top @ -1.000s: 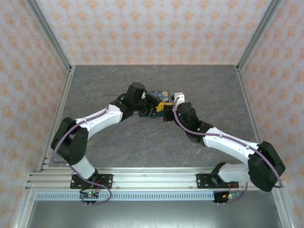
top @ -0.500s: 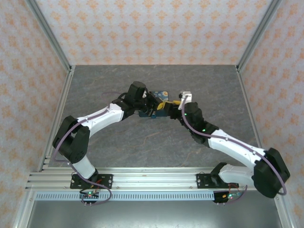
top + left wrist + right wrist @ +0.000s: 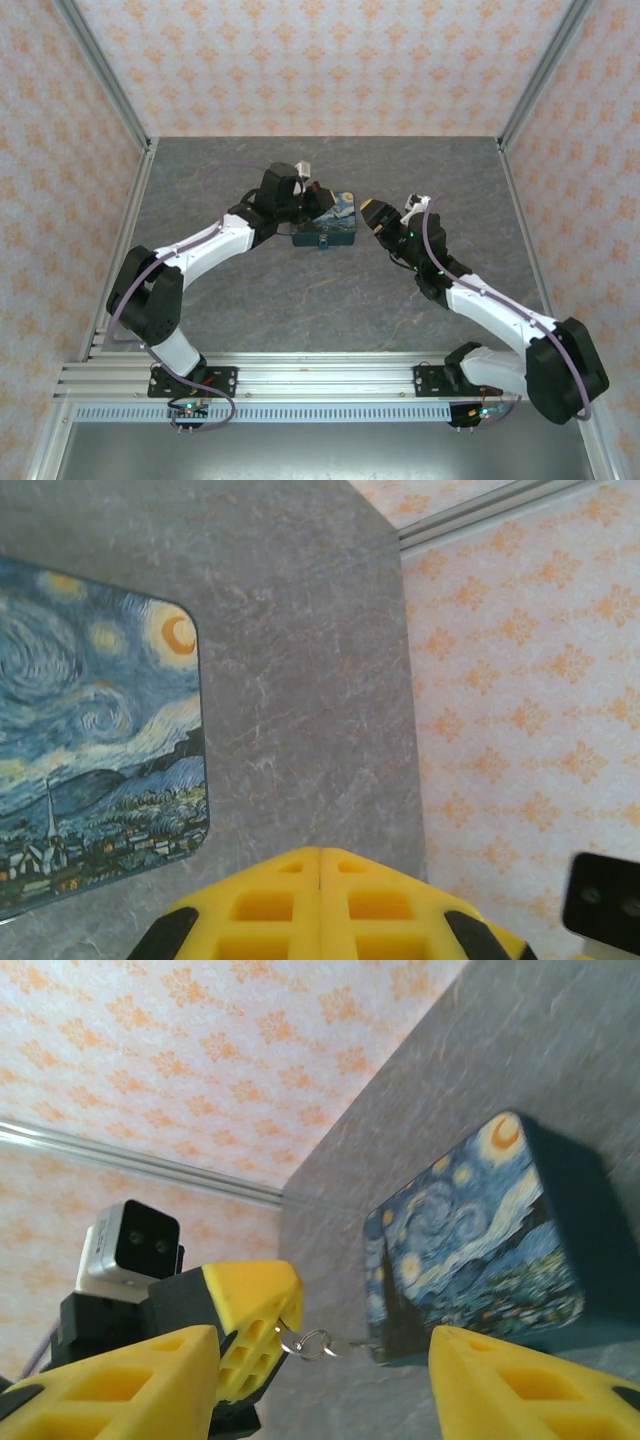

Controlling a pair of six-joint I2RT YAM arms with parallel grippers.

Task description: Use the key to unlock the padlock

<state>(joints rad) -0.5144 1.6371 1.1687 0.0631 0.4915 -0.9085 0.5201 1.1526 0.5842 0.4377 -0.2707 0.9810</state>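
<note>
The box [image 3: 328, 232] is a flat blue block with a starry-night print, lying mid-table. My left gripper [image 3: 318, 200] sits at its left end, shut on the small silver key [image 3: 296, 1326]. A ring [image 3: 316, 1342] hangs from the key, and the blade is in the air, clear of the box. The left gripper [image 3: 285, 1300] shows as yellow pads; in its own view the left gripper [image 3: 320, 852] has its jaws pressed together. My right gripper [image 3: 378, 220] stands open and empty just right of the box, the right gripper [image 3: 320, 1335] framing key and box.
The grey stone-look table [image 3: 300, 300] is boxed in by patterned orange walls [image 3: 320, 60] with metal corner posts [image 3: 105, 80]. The left wrist's camera [image 3: 130, 1245] sits close behind the left fingers.
The right gripper has opened and drawn back to the right, away from the box. The left gripper has closed fully and shifted slightly up and left at the box's end.
</note>
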